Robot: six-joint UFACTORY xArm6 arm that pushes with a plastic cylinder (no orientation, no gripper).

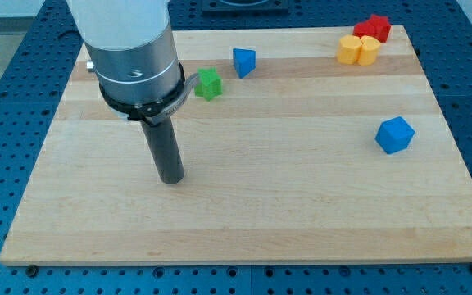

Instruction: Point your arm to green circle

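My tip (171, 179) rests on the wooden board (244, 221) left of centre. One green block (209, 83) shows, up and to the right of the tip and well apart from it, close to the arm's grey body (133, 57). Its outline looks notched, more like a star than a circle. I cannot make out a green circle. The arm's body hides part of the board at the view's top left.
A blue block (243, 61) with a pointed lower end lies just right of the green one. A blue angular block (395, 135) lies at the right. Two yellow blocks (358, 50) and two red blocks (373, 28) cluster at the top right corner.
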